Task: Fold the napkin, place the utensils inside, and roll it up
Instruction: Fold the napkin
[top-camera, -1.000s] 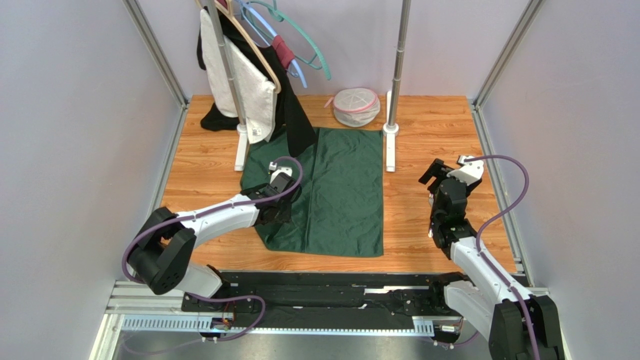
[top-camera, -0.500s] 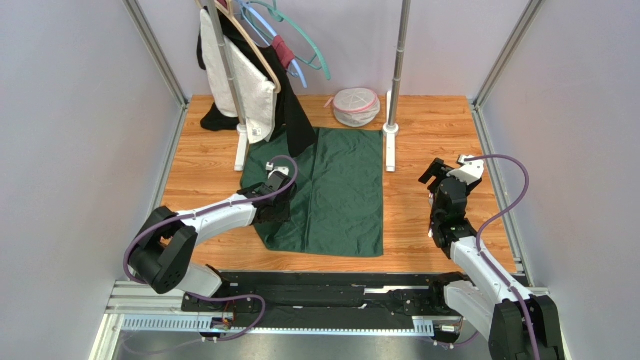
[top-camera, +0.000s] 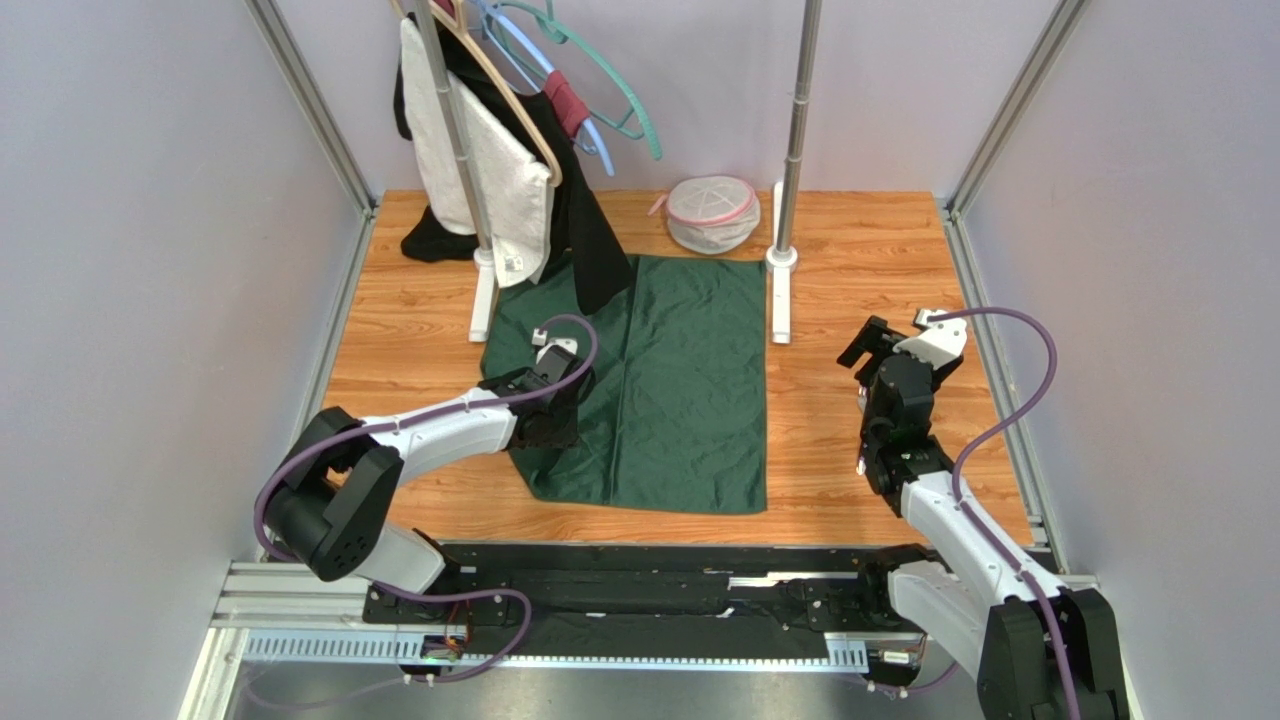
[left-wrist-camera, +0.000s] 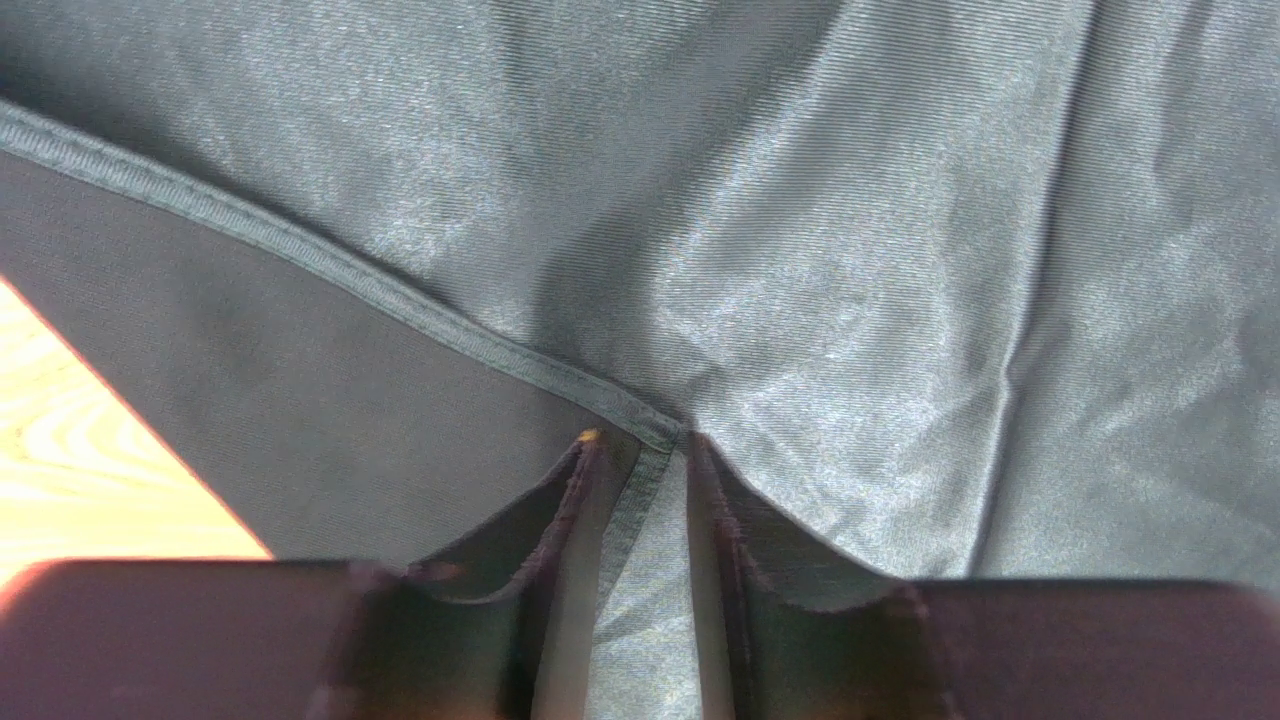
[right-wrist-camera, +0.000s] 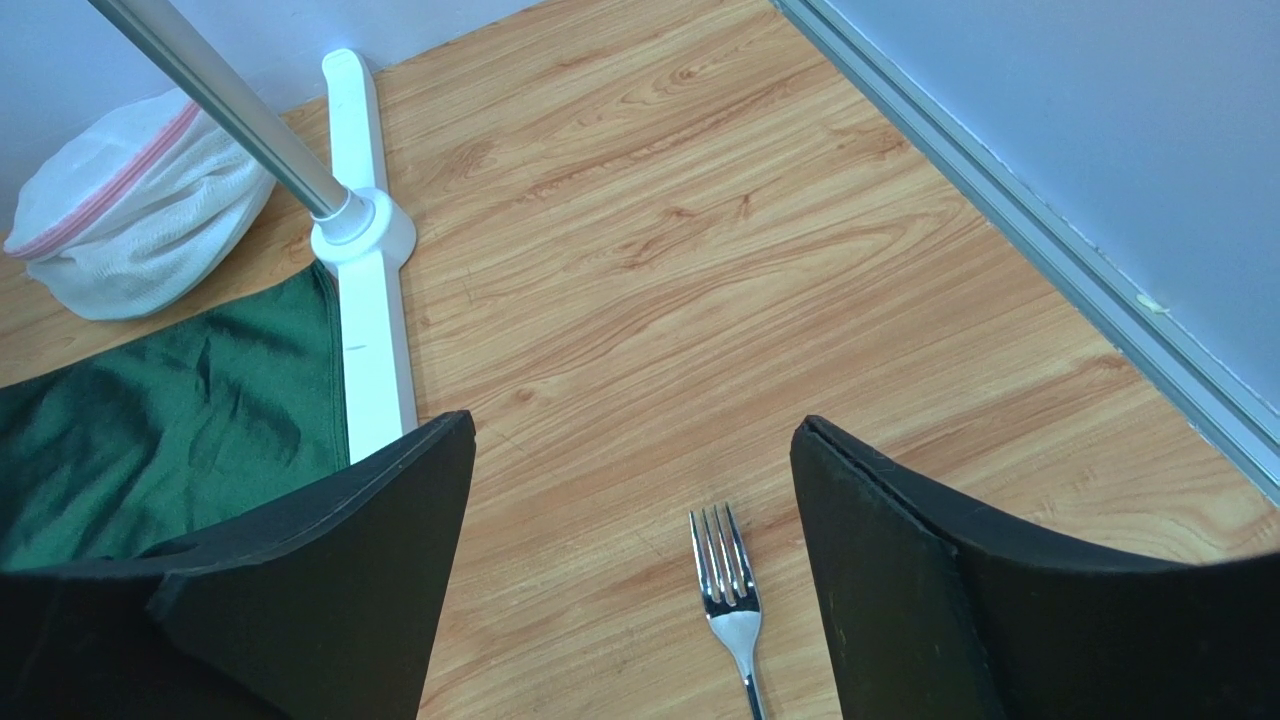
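one step in hand, likely the fold. left gripper (left-wrist-camera: 640, 444) jaws half open astride hem of napkin (top-camera: 676, 390), mid-frame in top view, pinch unclear. right gripper (right-wrist-camera: 631, 426) wide open, empty, above fork (right-wrist-camera: 729, 594) lower centre. next, likely: pinch hem, drag across.

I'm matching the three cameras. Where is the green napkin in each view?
Top external: napkin mid-table, left tool over its left side.
Left wrist: napkin fills nearly the whole frame, hem running diagonally to the fingertips.
Right wrist: napkin corner at the left edge.
Shared landmark: white rack foot at the napkin's far right corner, in top external and right wrist; left wrist misses it.
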